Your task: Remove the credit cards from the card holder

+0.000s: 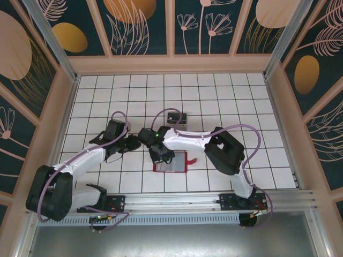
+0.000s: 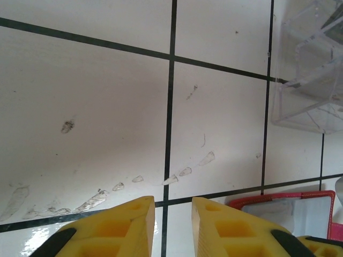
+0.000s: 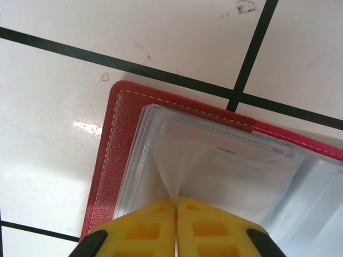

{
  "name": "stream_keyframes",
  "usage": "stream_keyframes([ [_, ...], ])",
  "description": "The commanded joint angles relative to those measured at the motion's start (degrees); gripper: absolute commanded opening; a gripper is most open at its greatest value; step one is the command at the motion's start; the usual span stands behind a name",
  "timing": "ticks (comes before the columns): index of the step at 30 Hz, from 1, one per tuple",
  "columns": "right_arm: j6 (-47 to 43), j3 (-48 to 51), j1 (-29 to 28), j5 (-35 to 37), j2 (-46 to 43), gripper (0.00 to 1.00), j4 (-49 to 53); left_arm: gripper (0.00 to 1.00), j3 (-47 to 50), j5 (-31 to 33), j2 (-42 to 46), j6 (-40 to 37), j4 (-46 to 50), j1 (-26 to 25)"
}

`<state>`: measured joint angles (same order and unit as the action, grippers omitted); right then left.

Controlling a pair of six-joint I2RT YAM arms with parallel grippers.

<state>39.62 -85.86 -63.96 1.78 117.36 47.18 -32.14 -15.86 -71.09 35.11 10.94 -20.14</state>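
The right gripper (image 3: 176, 206) pinches a cloudy clear pocket of the unfolded red card holder (image 3: 115, 139) just ahead of it, while the left gripper (image 2: 173, 209) is slightly parted and empty.

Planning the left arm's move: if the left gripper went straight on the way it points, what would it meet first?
Probably the bare tiled table, though depth is unclear; the clear box and card holder sit off to the right in its wrist view.

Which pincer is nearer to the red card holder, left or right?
Right. The right pincer is shut on a clear inner pocket of the open card holder. The left pincer hangs over bare tile beside it, apart from it.
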Motion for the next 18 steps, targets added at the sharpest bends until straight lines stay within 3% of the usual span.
stream_keyframes([
  [1,1.51,1.35,-0.23,2.08,-2.50,0.05,-0.46,0.26,0.72,-2.00,0.32,-0.95,0.50,-0.47],
  [18,8.51,32.66,8.86,-17.86,-25.33,0.05,-36.71,0.23,-0.30,-3.74,-2.72,10.00,-5.43,-16.33],
])
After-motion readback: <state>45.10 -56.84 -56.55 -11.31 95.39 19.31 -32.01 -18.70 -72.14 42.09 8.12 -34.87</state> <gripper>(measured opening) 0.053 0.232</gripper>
